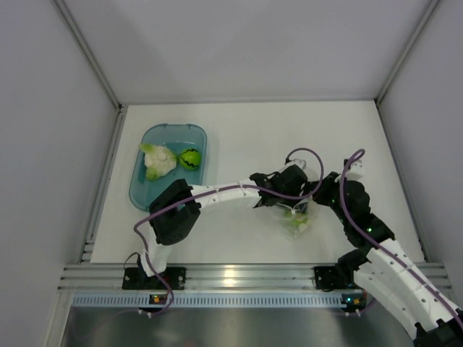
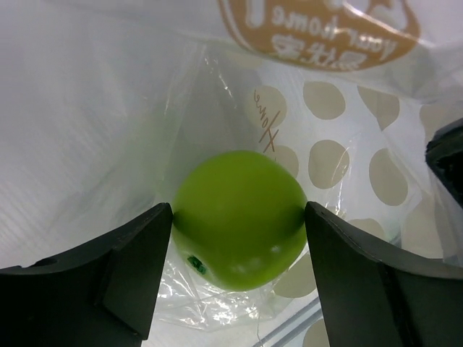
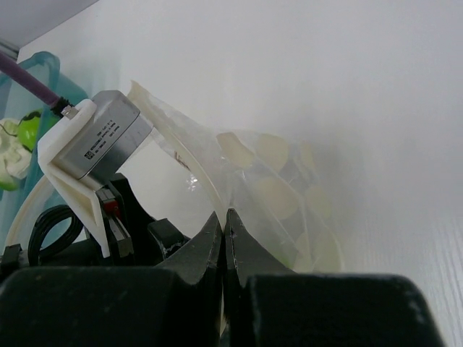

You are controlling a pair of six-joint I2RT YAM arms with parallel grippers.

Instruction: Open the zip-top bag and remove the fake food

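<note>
Top view: lump (image 1: 159, 160) and striped ball (image 1: 189, 159) lie in the tub (image 1: 137, 189), well left of the left gripper (image 1: 283, 204); two of three are out. The bag (image 1: 296, 220) sits between it and the right gripper (image 1: 312, 202).

Left wrist: left gripper reaches into the open bag and opens around the lime ball (image 2: 239, 231), the last piece.

Right wrist: right gripper is pinched on the bag edge.

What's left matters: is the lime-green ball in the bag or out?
In: the lime-green ball sits inside the zip-top bag, between the left tool's fingers.

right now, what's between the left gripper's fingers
The lime ball, inside the bag, sits between the left gripper's fingers; the left wrist view shows it.
</note>
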